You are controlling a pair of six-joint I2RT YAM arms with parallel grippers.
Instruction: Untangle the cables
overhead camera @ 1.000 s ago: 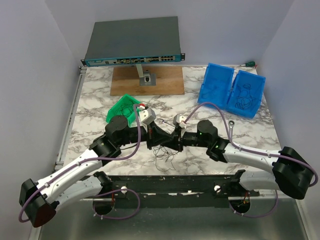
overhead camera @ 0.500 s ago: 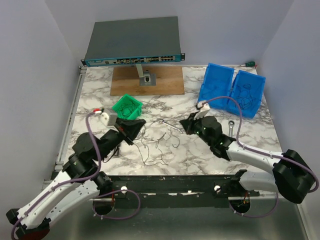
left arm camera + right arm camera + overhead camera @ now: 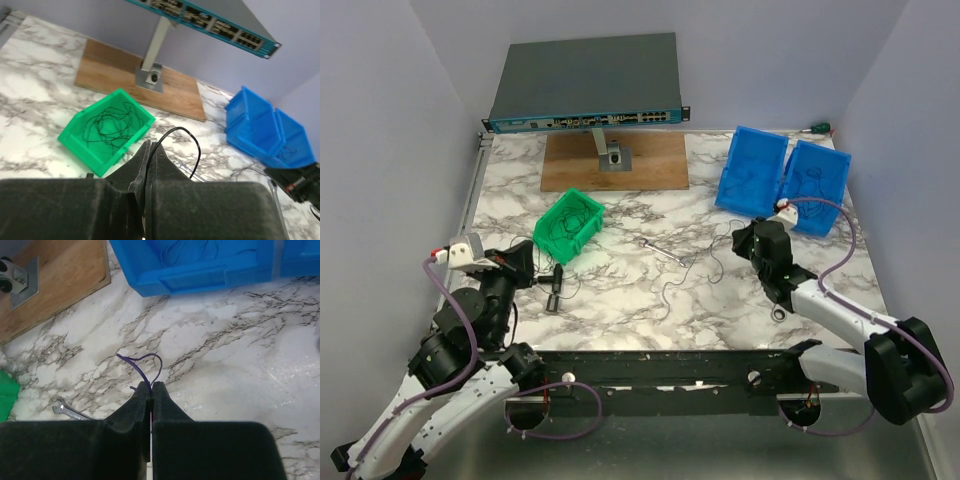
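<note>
Cables (image 3: 668, 290) now farther apart — barely traceable

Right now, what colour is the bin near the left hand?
Green bin, clearest in the left wrist view.

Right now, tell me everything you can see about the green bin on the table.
The green bin looks like moulded plastic: rectangular, open-topped, upright but turned diagonally. It sits on the marble table, left of centre, a little nearer than the wooden board and apart from it. A loose tangle of thin dark cables lies inside.
</note>
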